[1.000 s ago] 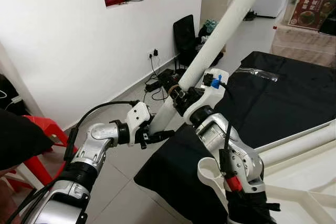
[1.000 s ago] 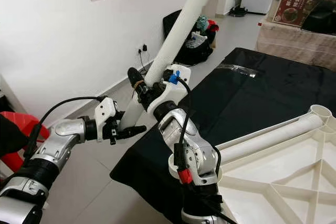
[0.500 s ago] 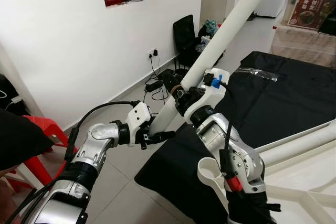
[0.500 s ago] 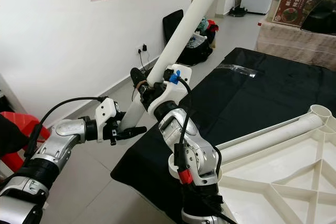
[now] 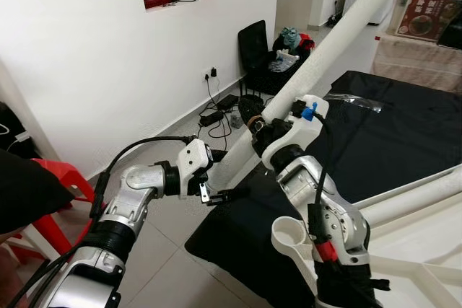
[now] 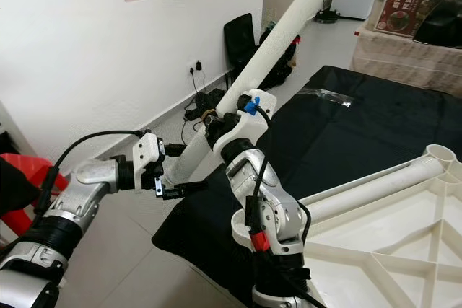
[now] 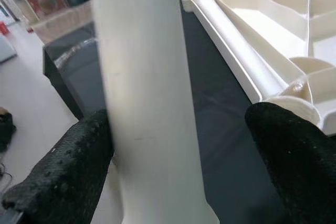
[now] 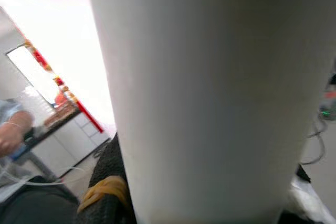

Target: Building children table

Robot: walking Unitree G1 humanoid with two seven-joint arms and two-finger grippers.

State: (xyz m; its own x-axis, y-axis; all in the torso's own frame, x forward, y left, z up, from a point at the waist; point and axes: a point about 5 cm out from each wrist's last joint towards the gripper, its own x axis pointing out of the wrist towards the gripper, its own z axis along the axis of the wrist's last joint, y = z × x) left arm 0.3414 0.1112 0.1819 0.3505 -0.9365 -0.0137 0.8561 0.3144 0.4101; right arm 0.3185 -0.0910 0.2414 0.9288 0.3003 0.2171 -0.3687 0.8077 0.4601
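Two grippers meet on one long white table leg (image 5: 325,52), which slants from the lower centre of the left eye view up to the upper right. Our right gripper (image 5: 261,129) is clamped around the leg about midway along it; in the right wrist view the white tube (image 8: 210,93) runs straight between the dark fingers (image 8: 107,182). Our left gripper (image 5: 220,194) sits at the leg's lower end, in the centre-left of the frame. In the left wrist view its two black fingers (image 7: 58,177) are spread wide: one presses against the side of the leg, the other stands well apart from it, so we have no closed hold there.

Below, at the lower right of the frame, the overturned white tabletop (image 5: 404,265) lies on the worktop, which is covered with a black cloth (image 5: 390,135). A second leg (image 6: 375,185) lies along the tabletop's edge. At the left edge stands a red stool (image 5: 61,178).
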